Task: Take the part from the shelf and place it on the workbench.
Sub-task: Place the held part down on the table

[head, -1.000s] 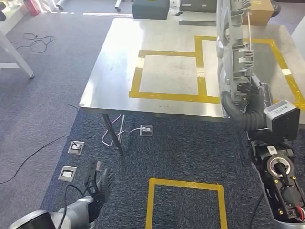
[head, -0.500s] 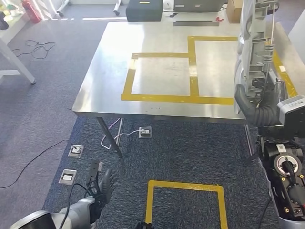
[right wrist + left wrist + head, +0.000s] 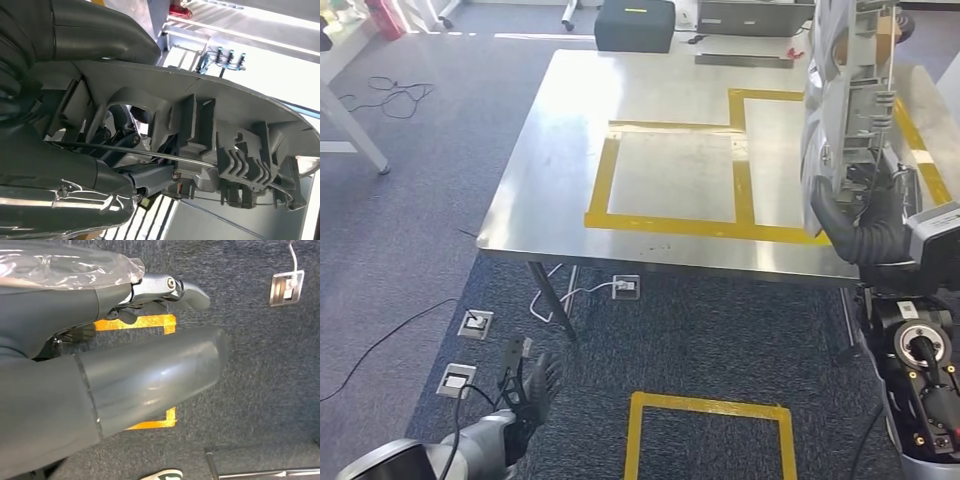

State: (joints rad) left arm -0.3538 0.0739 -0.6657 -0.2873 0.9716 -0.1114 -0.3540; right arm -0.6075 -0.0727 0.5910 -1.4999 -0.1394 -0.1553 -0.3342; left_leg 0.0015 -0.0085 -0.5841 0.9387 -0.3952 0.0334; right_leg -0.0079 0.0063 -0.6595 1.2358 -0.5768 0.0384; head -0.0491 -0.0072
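My right hand (image 3: pixel 869 215) grips a long grey ribbed plastic part (image 3: pixel 848 90), held upright over the right side of the steel workbench (image 3: pixel 546 170). The part's clips and a thin metal rod (image 3: pixel 158 156) fill the right wrist view, with my fingers (image 3: pixel 124 180) wrapped around its frame (image 3: pixel 211 125). My left hand (image 3: pixel 527 392) hangs low at the bottom left above the carpet, fingers apart and holding nothing; its thumb (image 3: pixel 151 375) points over the floor.
Yellow tape (image 3: pixel 675 222) marks rectangles on the workbench top. A yellow tape square (image 3: pixel 709 408) lies on the carpet in front. Floor sockets (image 3: pixel 475 323) and cables sit at the left. A black case (image 3: pixel 633 25) stands beyond the bench's far edge.
The camera has shifted, so the whole scene moved in the picture. The part stays upright in my right hand over the bench's right side. My left hand still hangs low.
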